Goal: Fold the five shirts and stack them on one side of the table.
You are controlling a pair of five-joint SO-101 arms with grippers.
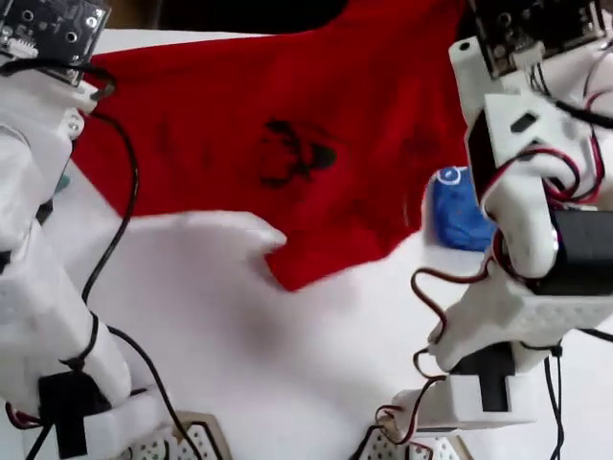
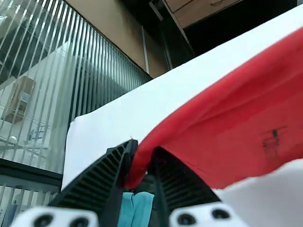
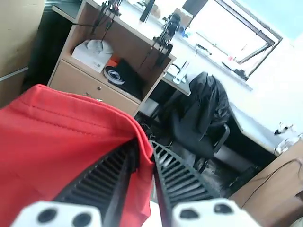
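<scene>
A red shirt [image 1: 287, 115] with a dark print [image 1: 297, 153] hangs stretched over the white table [image 1: 239, 326], its lower edge draping onto the tabletop. My left gripper [image 2: 142, 156] is shut on a corner of the red shirt [image 2: 227, 127], the cloth pinched between its black fingers [image 2: 109, 170]. My right gripper [image 3: 142, 156] is shut on another edge of the red shirt [image 3: 52, 142], lifted high so the room shows behind it. A folded blue shirt [image 1: 458, 211] lies on the table by the right arm [image 1: 536, 211].
The left arm [image 1: 38, 249] stands at the table's left edge with black cables trailing. Teal cloth [image 2: 135, 208] shows beneath the left gripper's fingers. A desk, shelves and an office chair stand in the room beyond the table.
</scene>
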